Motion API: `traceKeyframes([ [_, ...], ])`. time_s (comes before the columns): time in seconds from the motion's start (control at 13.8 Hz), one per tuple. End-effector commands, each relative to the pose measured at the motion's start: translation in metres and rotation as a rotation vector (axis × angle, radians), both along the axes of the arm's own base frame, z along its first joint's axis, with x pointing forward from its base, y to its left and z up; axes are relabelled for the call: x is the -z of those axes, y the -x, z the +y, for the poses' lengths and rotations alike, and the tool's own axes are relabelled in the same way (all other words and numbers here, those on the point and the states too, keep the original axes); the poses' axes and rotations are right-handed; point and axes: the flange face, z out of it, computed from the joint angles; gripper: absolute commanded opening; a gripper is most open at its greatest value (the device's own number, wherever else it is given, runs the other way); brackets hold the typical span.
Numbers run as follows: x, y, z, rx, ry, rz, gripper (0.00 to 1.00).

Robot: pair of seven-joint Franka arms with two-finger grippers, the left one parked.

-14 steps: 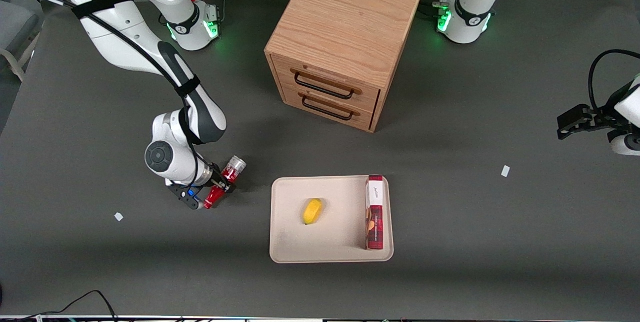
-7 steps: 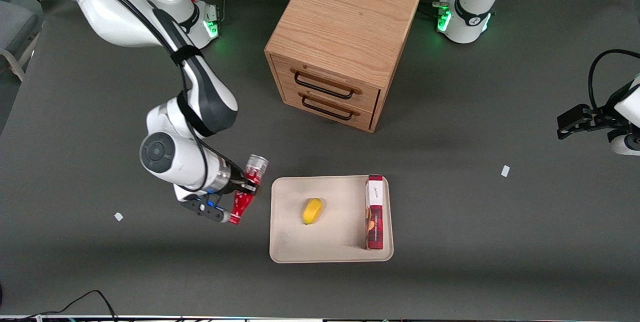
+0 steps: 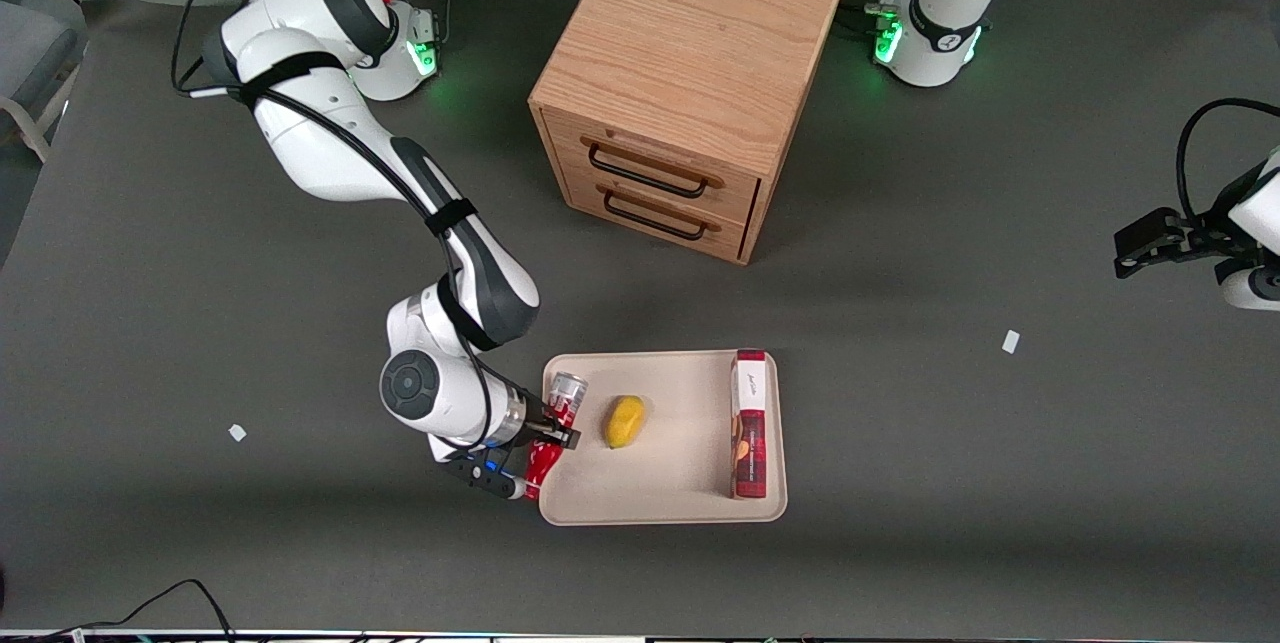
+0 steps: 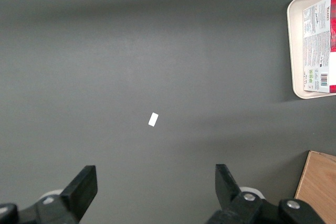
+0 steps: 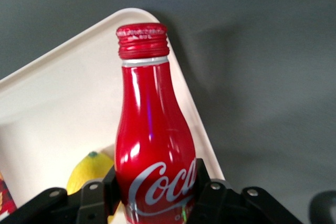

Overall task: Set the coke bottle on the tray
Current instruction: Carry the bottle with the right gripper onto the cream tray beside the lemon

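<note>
My right gripper (image 3: pixel 556 433) is shut on the coke bottle (image 3: pixel 553 429), a slim red bottle with white script, and holds it lying level above the tray's rim at the working arm's end. In the right wrist view the fingers (image 5: pixel 105 190) clamp both sides of the bottle's body (image 5: pixel 152 150), its red cap pointing away from the wrist over the tray's corner. The cream-beige tray (image 3: pixel 660 498) lies on the grey table in front of the wooden cabinet, nearer the front camera; it also shows in the right wrist view (image 5: pixel 63 93).
A yellow lemon (image 3: pixel 625 421) lies on the tray just beside the bottle; it also shows in the right wrist view (image 5: pixel 89 174). A red-and-white box (image 3: pixel 750 423) lies along the tray's edge toward the parked arm. The wooden drawer cabinet (image 3: pixel 690 83) stands farther back. Two white paper scraps (image 3: pixel 237 432) lie on the table.
My right gripper has carried the bottle sideways from the open table toward the tray, and it now hangs over the tray's edge next to the lemon.
</note>
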Motion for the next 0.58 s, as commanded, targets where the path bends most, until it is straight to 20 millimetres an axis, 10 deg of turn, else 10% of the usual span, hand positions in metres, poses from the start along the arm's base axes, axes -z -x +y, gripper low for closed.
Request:
traceKeyframes([
  [0.0,-0.007,-0.005,0.011,0.008,-0.012,-0.029,0.94],
  [0.22,-0.028,-0.006,0.009,0.030,-0.011,-0.019,1.00],
  [0.51,-0.144,0.026,-0.022,0.012,0.067,0.063,1.00],
])
